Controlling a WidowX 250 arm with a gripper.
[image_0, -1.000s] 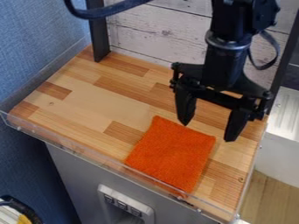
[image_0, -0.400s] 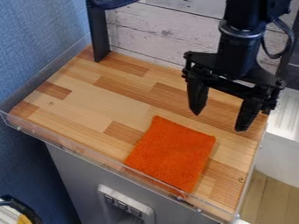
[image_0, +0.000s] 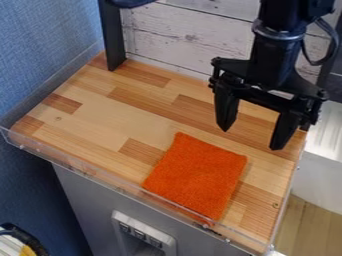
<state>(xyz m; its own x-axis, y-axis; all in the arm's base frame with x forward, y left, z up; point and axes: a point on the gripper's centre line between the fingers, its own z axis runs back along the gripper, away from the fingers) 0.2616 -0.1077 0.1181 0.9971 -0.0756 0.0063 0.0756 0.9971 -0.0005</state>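
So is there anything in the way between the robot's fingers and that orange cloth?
Nothing visible stands between the fingers and the orange cloth; the cloth lies uncovered on the wooden top, toward its front edge.

Orange on striped wood

I see a flat orange cloth against the table, a patchwork of pale honey and darker reddish-brown wood strips. My end effector is solid black. Behind, I get whitewashed boards with grey grain and dark seams. The wall on one side is mottled blue, and the cabinet below reads plain grey.
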